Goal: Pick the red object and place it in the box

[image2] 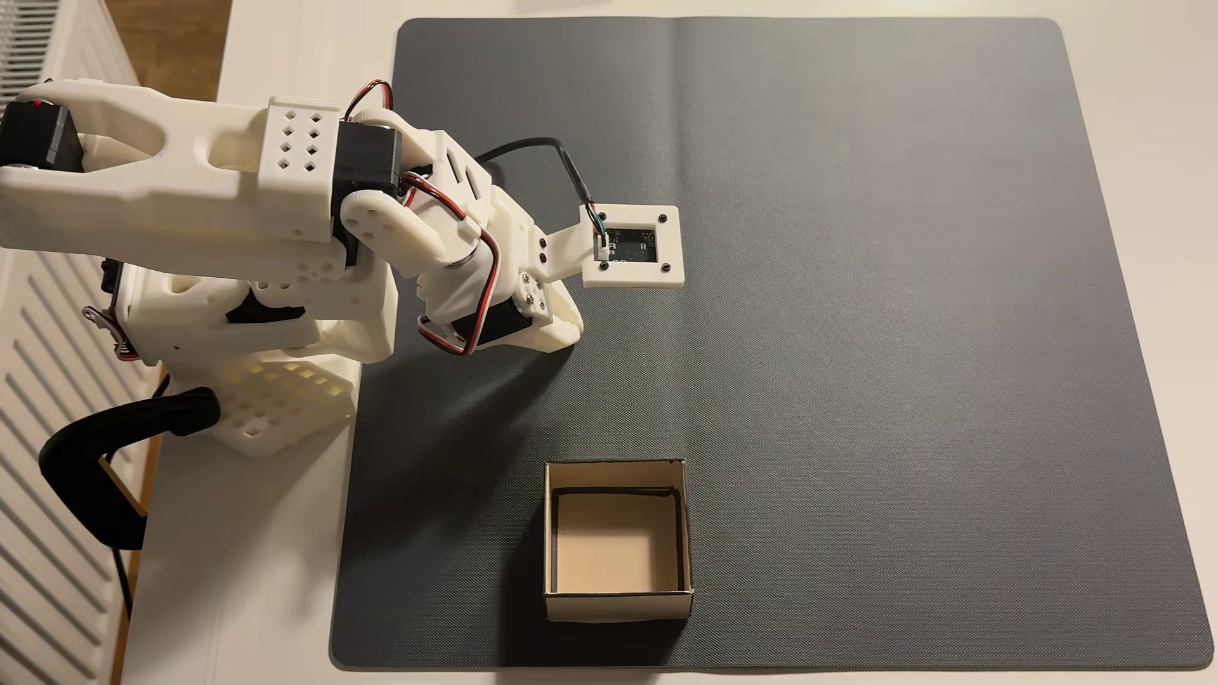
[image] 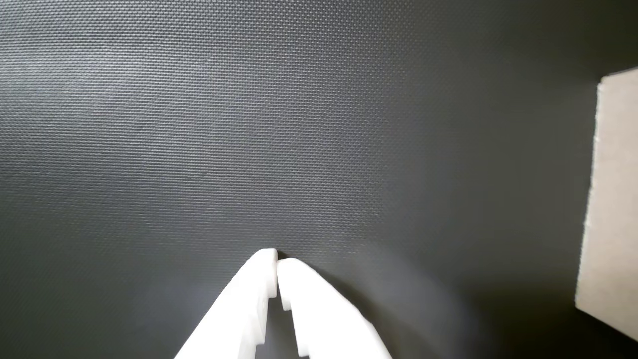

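Observation:
The red object is out of view. The box [image2: 616, 606], small, square and pale beige, stands open at the mat's near edge in the fixed view, its tan floor bare. Its outer wall [image: 610, 199] shows at the right edge of the wrist view. My white gripper [image: 276, 260] is shut with nothing between its fingers, tips touching just over the dark mat. In the fixed view the gripper [image2: 568, 326] hangs low beneath the wrist, up and left of the box and well apart from it.
A dark grey textured mat [image2: 890, 329] covers the white table. The white wrist camera frame [image2: 631, 245] with a circuit board juts right of the arm. The arm's base [image2: 263, 342] and a black clamp [image2: 99, 454] sit at the left, beside a radiator.

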Controlling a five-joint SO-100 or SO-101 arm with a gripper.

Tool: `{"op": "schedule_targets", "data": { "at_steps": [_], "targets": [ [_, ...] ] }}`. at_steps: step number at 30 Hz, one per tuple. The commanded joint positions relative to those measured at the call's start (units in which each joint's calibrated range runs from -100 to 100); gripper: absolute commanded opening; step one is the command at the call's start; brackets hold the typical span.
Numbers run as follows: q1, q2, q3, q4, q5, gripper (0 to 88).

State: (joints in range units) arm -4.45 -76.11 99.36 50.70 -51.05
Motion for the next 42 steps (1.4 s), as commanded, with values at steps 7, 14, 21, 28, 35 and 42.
{"op": "schedule_targets", "data": {
  "at_steps": [7, 14, 21, 28, 35, 42],
  "targets": [
    [-6.01, -0.17, -1.18, -2.71, 0.1, 1.0],
    [-5.64, -0.17, -3.17, -2.71, -0.21, 1.0],
    [-3.34, -0.08, 0.64, -1.92, -0.21, 0.7],
    [0.22, 0.0, 0.64, -1.83, -0.16, 1.1],
    [1.41, 0.0, 0.64, 0.53, -0.16, 1.1],
    [0.89, 0.26, 0.64, 0.53, 0.15, 0.9]
  ]
}}
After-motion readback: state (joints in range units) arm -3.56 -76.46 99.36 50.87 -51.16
